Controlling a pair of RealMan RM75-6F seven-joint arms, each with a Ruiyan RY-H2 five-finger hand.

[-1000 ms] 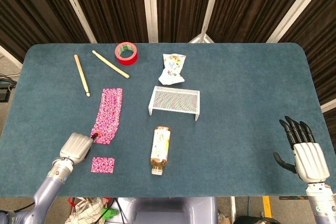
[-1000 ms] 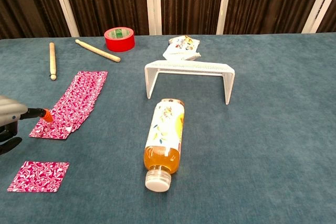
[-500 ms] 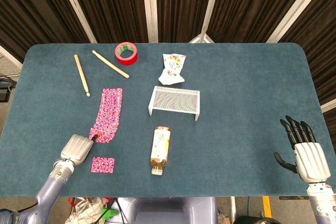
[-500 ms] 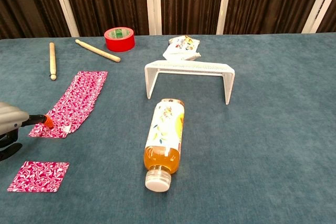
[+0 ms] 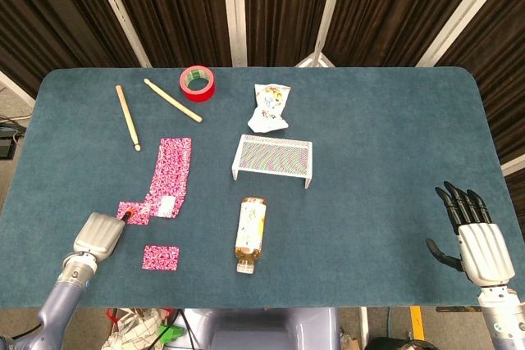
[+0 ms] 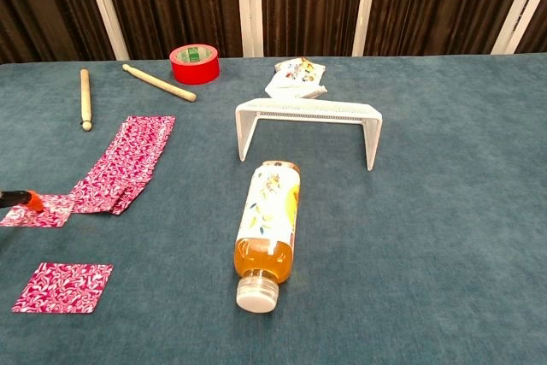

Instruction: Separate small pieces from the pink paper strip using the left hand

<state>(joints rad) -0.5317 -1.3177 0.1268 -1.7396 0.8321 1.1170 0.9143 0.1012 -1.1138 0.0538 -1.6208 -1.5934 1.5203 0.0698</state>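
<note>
From the chest view my left hand (image 5: 98, 234) is almost wholly cut off at the frame edge; only an orange fingertip (image 6: 34, 203) shows there, resting on a separate piece beside the near end of the pink paper strip (image 5: 166, 176). From the head view I see only the back of that hand, so I cannot tell whether the fingers pinch the paper or just press on it. That piece has been slid sideways from the strip's near end, and a pale patch shows on the strip beside it. My right hand (image 5: 478, 239) shows only in the head view, fingers spread, holding nothing. I count one loose pink piece (image 6: 62, 286) near the table's front edge, two wooden sticks (image 6: 85, 97), one red tape roll (image 6: 194, 62), one white wire rack (image 6: 309, 125), one bottle (image 6: 267, 231), one crumpled packet (image 6: 294, 77).
</note>
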